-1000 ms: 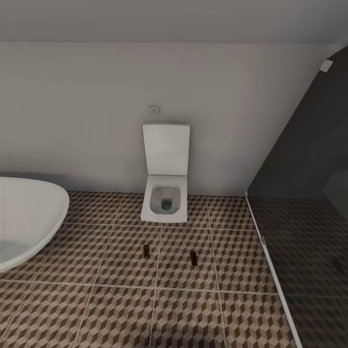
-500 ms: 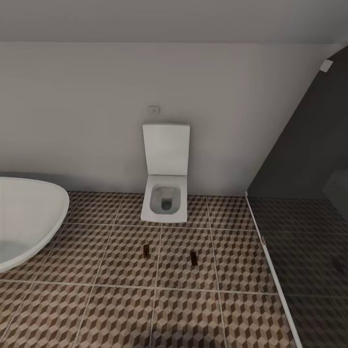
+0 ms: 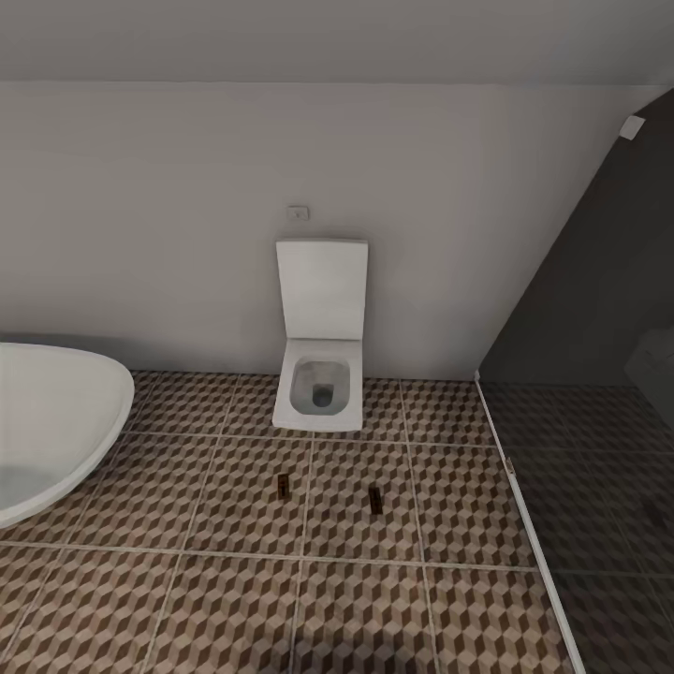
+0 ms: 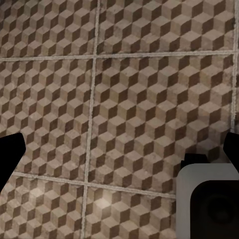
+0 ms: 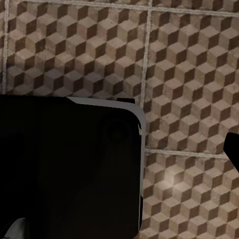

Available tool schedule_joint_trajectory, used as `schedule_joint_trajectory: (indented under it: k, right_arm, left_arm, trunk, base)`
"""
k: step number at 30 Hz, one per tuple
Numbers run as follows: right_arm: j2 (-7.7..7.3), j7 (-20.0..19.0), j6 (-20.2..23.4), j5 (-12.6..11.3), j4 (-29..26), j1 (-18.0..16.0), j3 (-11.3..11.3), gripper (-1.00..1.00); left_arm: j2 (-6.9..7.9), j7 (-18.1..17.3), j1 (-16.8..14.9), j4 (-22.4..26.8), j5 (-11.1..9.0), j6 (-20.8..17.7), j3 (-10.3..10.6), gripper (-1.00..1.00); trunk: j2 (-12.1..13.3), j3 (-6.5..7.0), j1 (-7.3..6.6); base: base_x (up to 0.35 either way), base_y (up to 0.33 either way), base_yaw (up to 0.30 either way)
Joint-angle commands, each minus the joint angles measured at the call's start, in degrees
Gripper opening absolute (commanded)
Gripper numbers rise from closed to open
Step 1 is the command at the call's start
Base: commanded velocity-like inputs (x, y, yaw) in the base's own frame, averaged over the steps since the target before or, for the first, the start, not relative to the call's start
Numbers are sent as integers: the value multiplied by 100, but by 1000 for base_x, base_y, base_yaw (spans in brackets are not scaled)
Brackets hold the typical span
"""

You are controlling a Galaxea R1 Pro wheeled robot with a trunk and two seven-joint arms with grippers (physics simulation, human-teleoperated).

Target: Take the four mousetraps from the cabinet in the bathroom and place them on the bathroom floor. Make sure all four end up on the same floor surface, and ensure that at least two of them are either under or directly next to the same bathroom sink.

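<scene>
Two mousetraps lie flat on the bathroom floor in front of the toilet: one to the left, the other to the right, about a tile apart. They are small and dark from here, and their details are too small to tell. The cabinet is out of view. My left gripper hangs open over bare cube-pattern tiles, with one dark fingertip at each side of the left wrist view and nothing between them. My right gripper also looks open: one fingertip shows over the tiles.
A white wall-hung toilet with its lid up stands at the back wall. A large white oval bathtub juts in at the left. A dark glass partition closes off the right. My own dark body blocks much of the right wrist view.
</scene>
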State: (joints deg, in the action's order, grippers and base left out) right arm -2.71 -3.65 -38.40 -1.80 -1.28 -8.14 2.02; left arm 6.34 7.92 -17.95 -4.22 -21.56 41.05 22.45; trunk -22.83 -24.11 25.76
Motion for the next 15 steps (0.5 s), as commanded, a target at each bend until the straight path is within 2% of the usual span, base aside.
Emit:
schedule_joint_trajectory:
  k: [1,15]
  right_arm:
    - [-2,-22,-19,-22,5,-3,17,100]
    - [-2,-22,-19,-22,3,-3,17,100]
  left_arm:
    - [-3,25,-7,-18,-15,25,49,100]
    - [-3,25,-7,-18,-15,25,49,100]
  trunk:
    - [-9,-8,3]
    - [-9,-8,3]
  base:
    - [0,0,0]
    - [0,0,0]
